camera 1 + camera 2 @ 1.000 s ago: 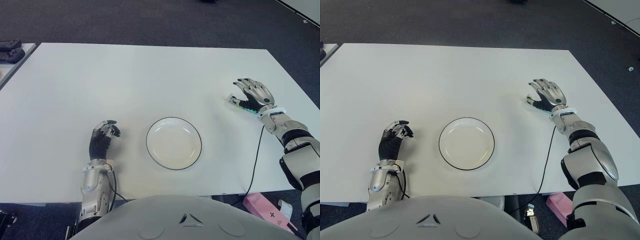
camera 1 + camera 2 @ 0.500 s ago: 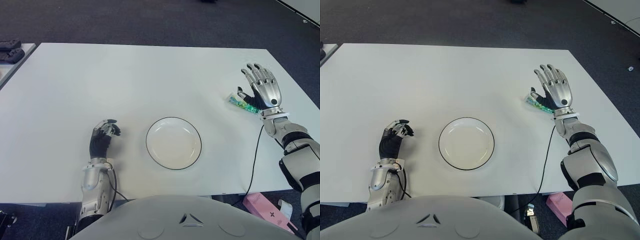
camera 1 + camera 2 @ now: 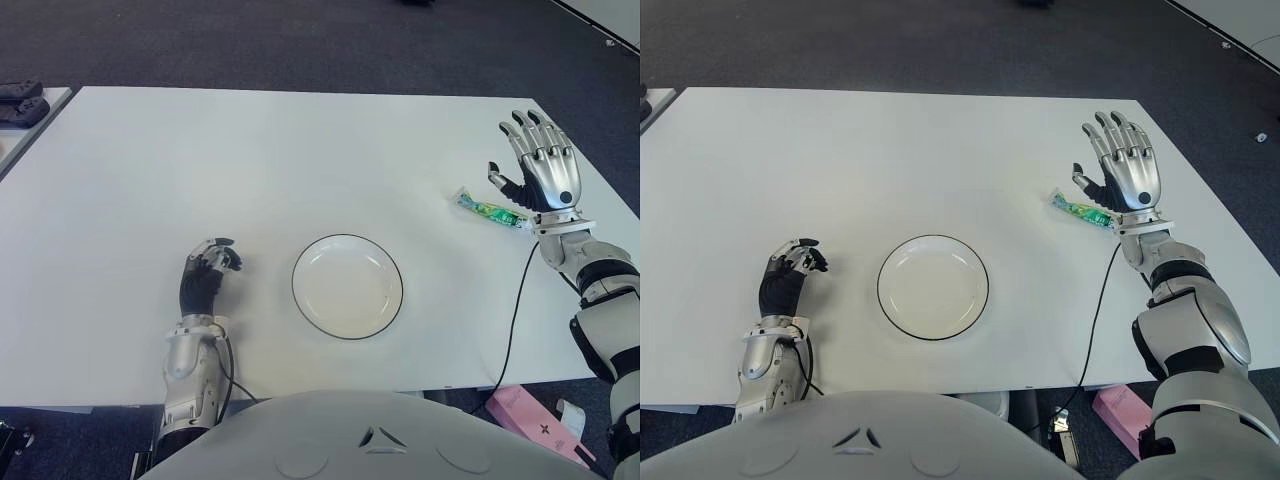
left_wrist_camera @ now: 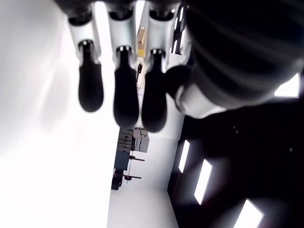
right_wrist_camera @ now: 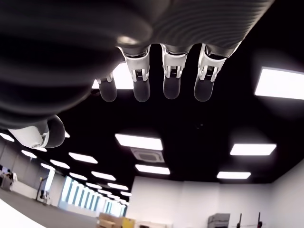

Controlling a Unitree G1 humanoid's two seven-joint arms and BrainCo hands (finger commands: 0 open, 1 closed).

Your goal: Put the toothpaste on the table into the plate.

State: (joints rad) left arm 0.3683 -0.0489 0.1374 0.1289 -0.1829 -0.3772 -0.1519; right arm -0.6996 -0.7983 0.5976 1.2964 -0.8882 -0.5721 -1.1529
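A small green and white toothpaste tube (image 3: 487, 211) lies flat on the white table (image 3: 300, 160) at the right side. My right hand (image 3: 537, 170) is raised above and just right of it, fingers (image 5: 171, 76) spread and pointing up, holding nothing. A white plate with a dark rim (image 3: 347, 286) sits near the front middle of the table, bare inside. My left hand (image 3: 205, 275) shows to the left of the plate near the front edge, its fingers (image 4: 126, 92) curled with nothing in them.
A black cable (image 3: 512, 310) hangs from the right forearm over the table's front right edge. Dark objects (image 3: 20, 100) sit on a second table at the far left. A pink box (image 3: 530, 418) lies on the floor at the right.
My right hand has lifted off the toothpaste and tilted upright, moving right and away from the tube, which now lies mostly uncovered. The left hand has not moved.
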